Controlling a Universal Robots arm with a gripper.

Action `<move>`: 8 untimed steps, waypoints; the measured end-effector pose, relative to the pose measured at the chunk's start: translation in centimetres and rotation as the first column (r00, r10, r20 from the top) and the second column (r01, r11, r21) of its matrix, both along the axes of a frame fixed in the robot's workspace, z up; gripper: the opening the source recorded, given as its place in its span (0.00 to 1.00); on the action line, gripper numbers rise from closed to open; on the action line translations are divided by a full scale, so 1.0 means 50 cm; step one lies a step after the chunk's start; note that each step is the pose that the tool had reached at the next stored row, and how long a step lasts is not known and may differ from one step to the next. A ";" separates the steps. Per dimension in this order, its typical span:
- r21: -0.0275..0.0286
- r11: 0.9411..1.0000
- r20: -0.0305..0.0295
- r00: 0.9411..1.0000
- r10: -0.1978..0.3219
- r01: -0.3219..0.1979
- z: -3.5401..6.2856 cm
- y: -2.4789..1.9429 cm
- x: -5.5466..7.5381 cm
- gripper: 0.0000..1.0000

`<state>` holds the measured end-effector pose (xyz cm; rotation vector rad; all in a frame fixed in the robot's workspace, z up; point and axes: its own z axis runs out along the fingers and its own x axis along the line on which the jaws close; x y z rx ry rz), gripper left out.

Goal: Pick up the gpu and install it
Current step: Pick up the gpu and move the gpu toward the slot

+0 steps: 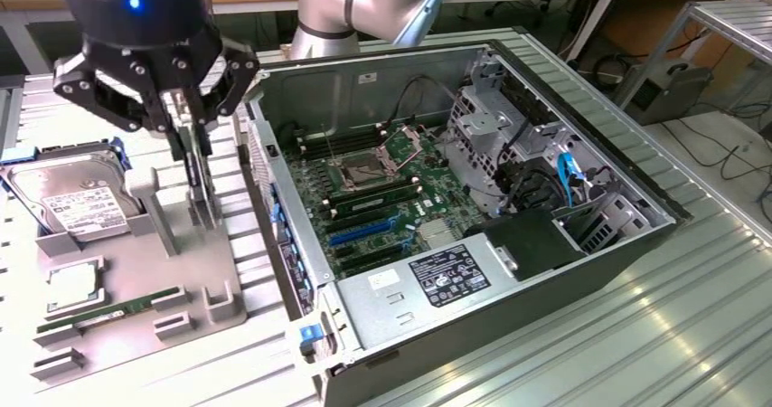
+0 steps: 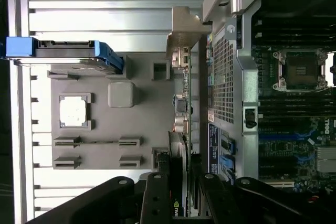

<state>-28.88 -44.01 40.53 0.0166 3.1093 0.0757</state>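
Observation:
The gpu [image 1: 202, 194], a thin black card, stands on edge over the grey holder tray [image 1: 205, 271], just off the open computer case's [image 1: 579, 136] side wall. My gripper [image 1: 193, 140] comes down from above and is shut on the card's upper edge. In the wrist view the gpu [image 2: 181, 108] is seen edge-on, running away from the gripper [image 2: 181, 169] to its pale metal bracket [image 2: 185, 27]. One finger [image 2: 157, 192] sits on each face of the card. Whether the card's lower edge has left the tray, I cannot tell.
The motherboard [image 1: 374, 199] lies inside the case with blue slots [image 1: 362, 235] near the front. On the tray are a hard drive [image 1: 72, 199], a CPU [image 1: 72, 285] and a green RAM stick [image 1: 103, 315]. The arm's base [image 1: 350, 9] stands behind the case.

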 end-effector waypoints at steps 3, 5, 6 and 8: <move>0.000 1.000 -0.005 1.000 0.000 0.000 0.029 -0.0030 0.017 0.26; 0.000 1.000 -0.010 1.000 0.000 0.000 0.051 -0.0048 0.033 0.26; 0.000 1.000 -0.012 1.000 0.000 0.000 0.058 -0.0053 0.040 0.26; 0.000 1.000 -0.017 1.000 0.000 0.000 0.076 -0.0063 0.063 0.26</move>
